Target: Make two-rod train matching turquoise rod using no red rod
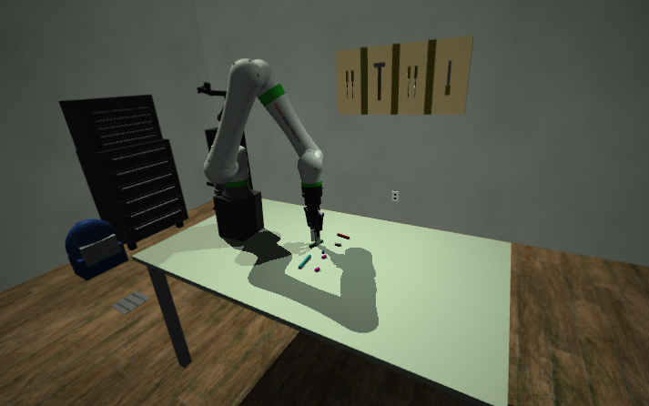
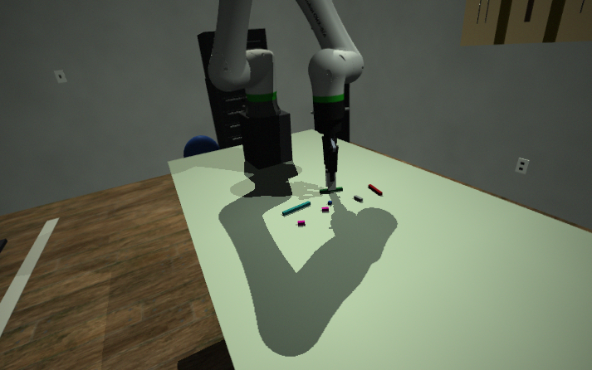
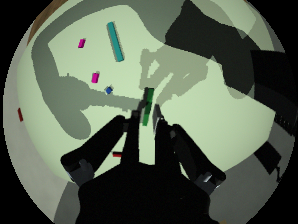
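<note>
A green rod (image 1: 311, 245) (image 2: 322, 190) (image 3: 149, 93) lies on the table between the fingertips of my gripper (image 1: 315, 241) (image 2: 331, 187) (image 3: 149, 111). The gripper points down and stands narrowly open around the rod's middle, with a little room beside it. A turquoise rod (image 1: 304, 261) (image 2: 296, 208) (image 3: 115, 42) lies apart. One magenta rod (image 1: 323, 257) (image 2: 325, 209) (image 3: 95, 77) lies close to a blue rod (image 1: 323, 251) (image 2: 330, 202) (image 3: 109, 90). Another magenta rod (image 1: 317, 268) (image 2: 300, 223) (image 3: 81, 43) lies farther out. The rods lie apart from one another.
A grey rod (image 1: 338, 244) (image 2: 358, 197) and a red rod (image 1: 343, 236) (image 2: 374, 189) (image 3: 117, 154) lie on the opposite side of the green rod from the turquoise one. The grey rod is hidden in the wrist view. The arm's black base (image 1: 239, 214) (image 2: 266, 139) stands on the table.
</note>
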`<action>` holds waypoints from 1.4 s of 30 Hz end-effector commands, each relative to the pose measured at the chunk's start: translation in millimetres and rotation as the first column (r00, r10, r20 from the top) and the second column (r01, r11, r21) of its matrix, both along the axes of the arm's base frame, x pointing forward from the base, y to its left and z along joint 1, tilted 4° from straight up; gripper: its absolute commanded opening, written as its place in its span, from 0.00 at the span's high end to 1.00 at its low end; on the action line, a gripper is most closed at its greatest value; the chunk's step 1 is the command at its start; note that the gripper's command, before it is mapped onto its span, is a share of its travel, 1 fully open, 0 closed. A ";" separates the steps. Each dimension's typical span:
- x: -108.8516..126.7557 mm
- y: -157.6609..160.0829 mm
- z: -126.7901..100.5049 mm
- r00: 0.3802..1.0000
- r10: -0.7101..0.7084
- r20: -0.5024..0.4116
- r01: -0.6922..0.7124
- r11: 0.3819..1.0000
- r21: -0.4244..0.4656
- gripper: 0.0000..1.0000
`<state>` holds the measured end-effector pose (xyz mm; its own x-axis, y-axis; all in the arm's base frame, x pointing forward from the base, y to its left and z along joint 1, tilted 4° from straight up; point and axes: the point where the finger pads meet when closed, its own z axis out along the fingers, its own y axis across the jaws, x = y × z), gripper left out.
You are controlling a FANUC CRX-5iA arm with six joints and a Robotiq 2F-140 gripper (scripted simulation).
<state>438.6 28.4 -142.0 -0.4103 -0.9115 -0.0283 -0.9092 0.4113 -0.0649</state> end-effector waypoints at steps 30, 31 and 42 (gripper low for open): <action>1.1 0.0 -13.1 1.000 0.000 0.000 0.000 1.000 0.000 0.85; 1.1 0.0 -13.1 1.000 0.000 0.000 0.000 1.000 0.000 0.85; 1.1 0.0 -13.1 1.000 0.000 0.000 0.000 1.000 0.000 0.85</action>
